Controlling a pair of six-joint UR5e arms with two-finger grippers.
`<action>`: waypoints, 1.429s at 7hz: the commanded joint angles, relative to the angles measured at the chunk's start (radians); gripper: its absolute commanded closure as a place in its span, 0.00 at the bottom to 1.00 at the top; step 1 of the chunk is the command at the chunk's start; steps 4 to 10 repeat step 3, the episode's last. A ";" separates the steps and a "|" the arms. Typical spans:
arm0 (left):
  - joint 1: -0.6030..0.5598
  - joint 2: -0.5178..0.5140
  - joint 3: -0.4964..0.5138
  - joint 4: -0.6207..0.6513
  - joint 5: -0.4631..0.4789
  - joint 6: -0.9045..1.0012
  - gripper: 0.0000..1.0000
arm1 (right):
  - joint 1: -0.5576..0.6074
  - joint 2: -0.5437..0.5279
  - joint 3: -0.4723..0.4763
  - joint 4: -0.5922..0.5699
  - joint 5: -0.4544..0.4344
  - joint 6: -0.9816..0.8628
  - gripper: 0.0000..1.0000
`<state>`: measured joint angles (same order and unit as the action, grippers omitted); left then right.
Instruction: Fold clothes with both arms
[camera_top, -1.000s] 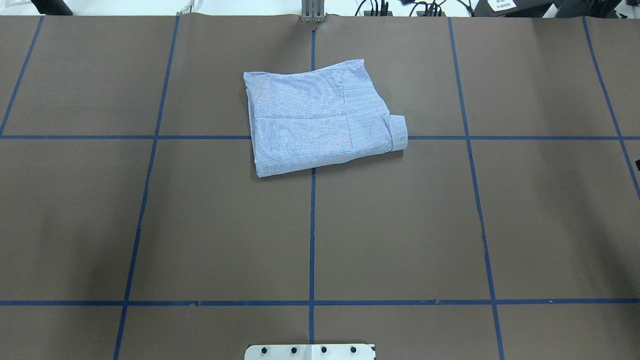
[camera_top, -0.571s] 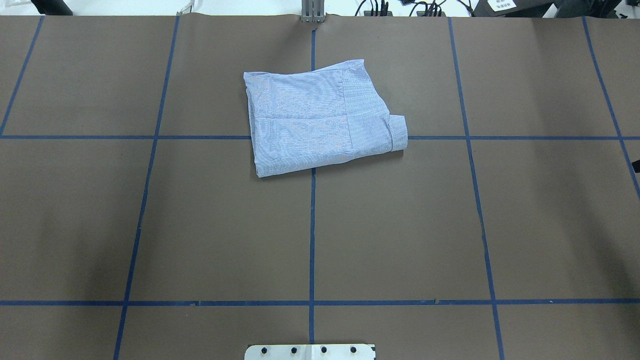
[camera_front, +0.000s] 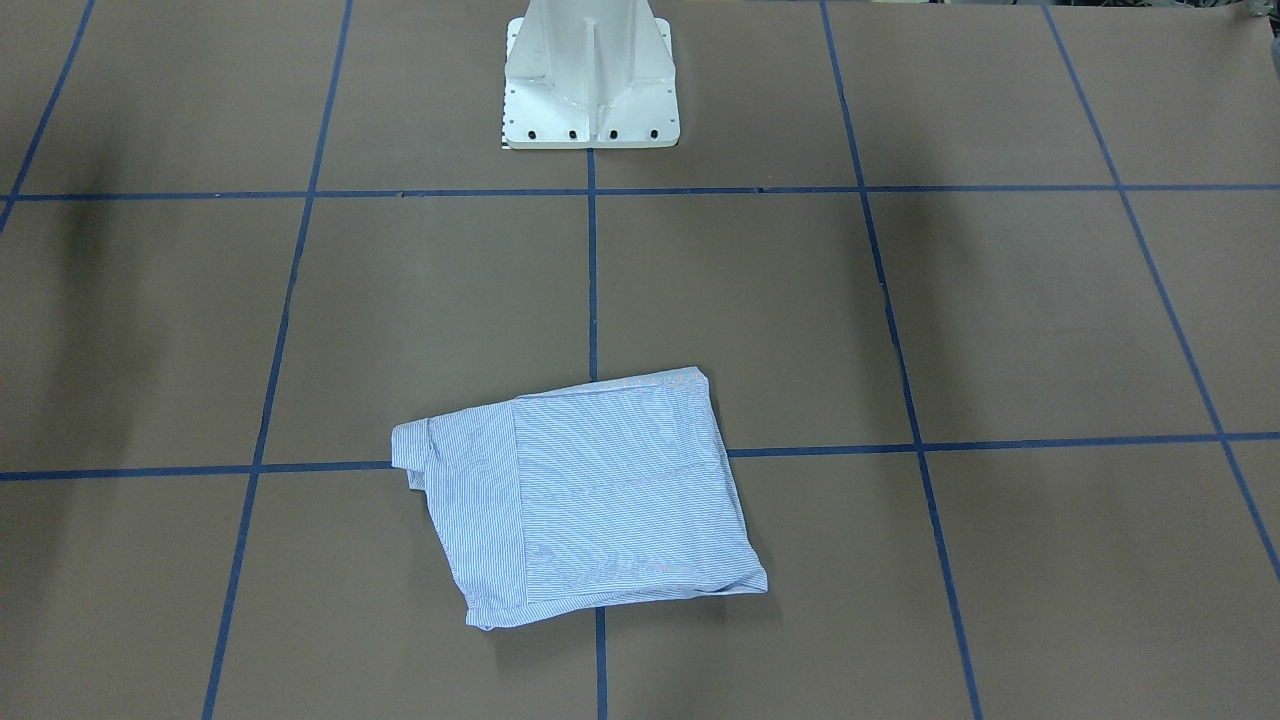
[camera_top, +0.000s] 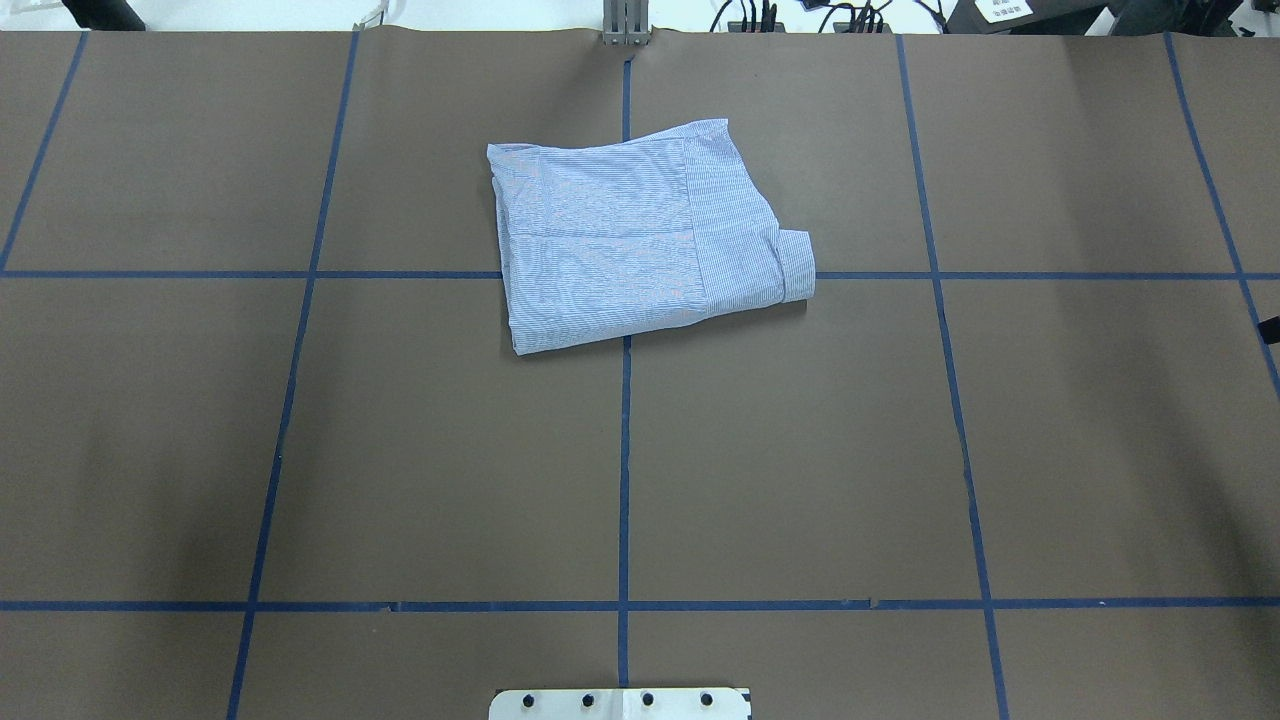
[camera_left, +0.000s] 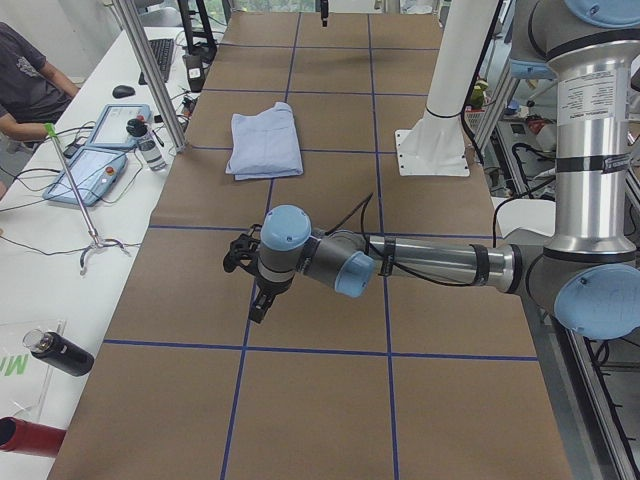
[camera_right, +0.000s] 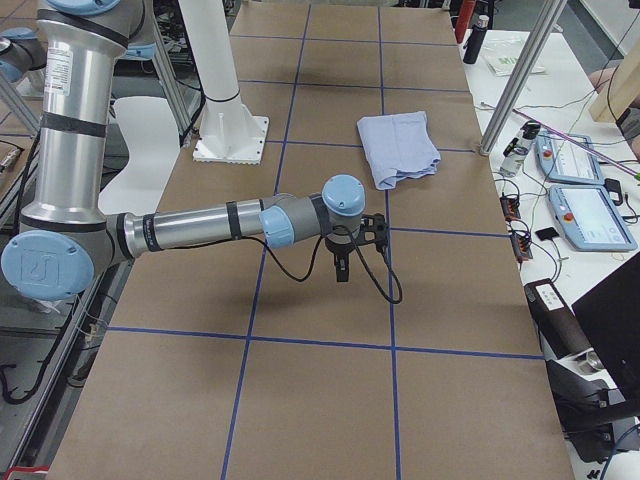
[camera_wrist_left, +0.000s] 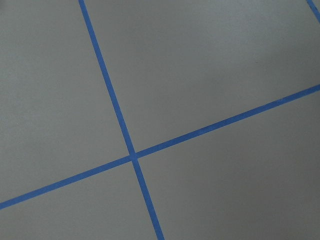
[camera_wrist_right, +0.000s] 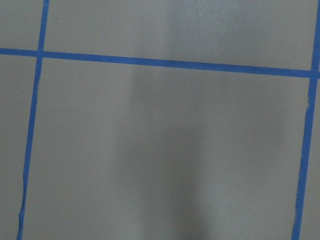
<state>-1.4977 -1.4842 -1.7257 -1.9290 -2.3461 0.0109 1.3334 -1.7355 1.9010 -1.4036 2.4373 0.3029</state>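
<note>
The clothes are one light blue striped shirt (camera_top: 640, 245), folded into a compact, slightly skewed rectangle on the brown table past its middle; it also shows in the front view (camera_front: 590, 500) and the side views (camera_left: 265, 140) (camera_right: 400, 148). Nothing touches it. My left gripper (camera_left: 258, 300) hangs pointing down over bare table at the left end, far from the shirt. My right gripper (camera_right: 343, 265) hangs the same way at the right end. Both show only in the side views, and both are open. Each wrist view holds only table and blue tape.
The white pedestal base (camera_front: 590, 90) stands at the robot's edge. Blue tape lines (camera_top: 625, 470) grid the table. Beyond the far edge are a metal post (camera_left: 150, 70), teach pendants (camera_left: 95, 150), bottles (camera_left: 60, 355) and a seated person (camera_left: 25, 85).
The shirt has not moved. A dark sliver at the overhead view's right edge has crept slightly inward.
</note>
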 joint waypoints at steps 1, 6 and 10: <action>-0.001 -0.001 -0.029 0.007 0.002 0.000 0.00 | 0.003 -0.001 0.003 0.000 -0.003 0.001 0.00; 0.001 -0.001 -0.037 0.007 0.001 0.000 0.00 | 0.010 -0.003 0.003 0.000 -0.010 -0.001 0.00; 0.001 -0.001 -0.037 0.007 0.001 0.000 0.00 | 0.010 -0.003 0.003 0.000 -0.010 -0.001 0.00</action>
